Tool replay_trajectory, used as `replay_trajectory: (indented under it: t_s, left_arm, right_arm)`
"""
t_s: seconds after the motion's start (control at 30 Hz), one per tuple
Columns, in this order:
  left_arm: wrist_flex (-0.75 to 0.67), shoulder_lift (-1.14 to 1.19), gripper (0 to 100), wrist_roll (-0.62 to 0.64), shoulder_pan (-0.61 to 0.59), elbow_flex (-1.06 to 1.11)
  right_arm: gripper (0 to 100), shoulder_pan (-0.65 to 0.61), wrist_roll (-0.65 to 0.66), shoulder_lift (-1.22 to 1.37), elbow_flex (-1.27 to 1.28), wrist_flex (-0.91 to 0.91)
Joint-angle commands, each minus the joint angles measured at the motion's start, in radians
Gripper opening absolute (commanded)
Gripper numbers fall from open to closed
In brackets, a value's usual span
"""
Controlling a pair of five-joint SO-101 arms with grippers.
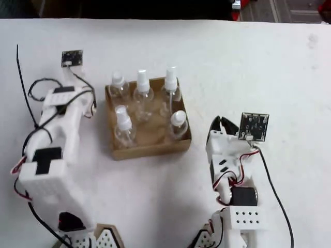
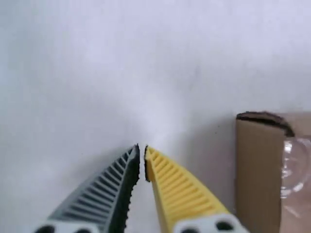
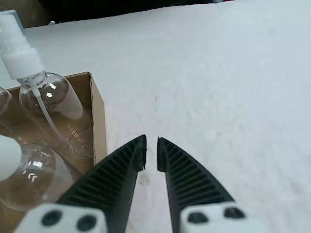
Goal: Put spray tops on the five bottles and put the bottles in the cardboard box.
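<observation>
Grippers, two, both empty.
- Right gripper (image 3: 150, 145): off the near right corner of the cardboard box (image 1: 150, 147), black fingers drawn almost together.
- Left gripper (image 2: 142, 151): left of the box, grey and yellow fingers closed tip to tip.

Box, one, on the white table (image 1: 258, 62).

Bottles (image 1: 124, 129), five, upright inside the box, two in the near row and three in the far row.

Spray tops (image 1: 143, 78), five, one on each bottle.

The high view gives the full count. The right wrist view shows a dip tube (image 3: 46, 114) clearly.

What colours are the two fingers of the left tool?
Left tool: one finger grey, one yellow; left wrist view shows best.
</observation>
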Motion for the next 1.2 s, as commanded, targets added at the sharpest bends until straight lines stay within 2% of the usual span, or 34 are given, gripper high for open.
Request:
replay_trajectory:
  t_s: [0.0, 0.13, 0.43, 0.77, 0.9, 1.17]
  left_arm:
    - [0.140, 0.074, 2, 0.031, 0.068, -0.227]
    - [0.213, 0.159, 2, 0.071, 0.116, -0.356]
    - [0.278, 0.289, 2, 0.100, 0.165, -0.546]
    - [0.338, 0.302, 2, 0.098, 0.111, -0.621]
    - [0.528, 0.302, 2, 0.098, 0.053, -0.824]
    - [1.010, 0.305, 2, 0.095, 0.012, -1.441]
  right_arm:
    - [1.7, 0.012, -0.011, -0.012, -0.006, -0.022]
    - [1.7, 0.012, -0.006, -0.007, -0.006, -0.022]
    - [1.7, 0.012, -0.003, -0.012, 0.009, -0.028]
    - [1.7, 0.018, -0.002, -0.012, 0.009, -0.028]
    - [1.7, 0.018, -0.002, -0.012, 0.009, -0.025]
    - [1.7, 0.016, -0.002, -0.004, -0.044, 0.042]
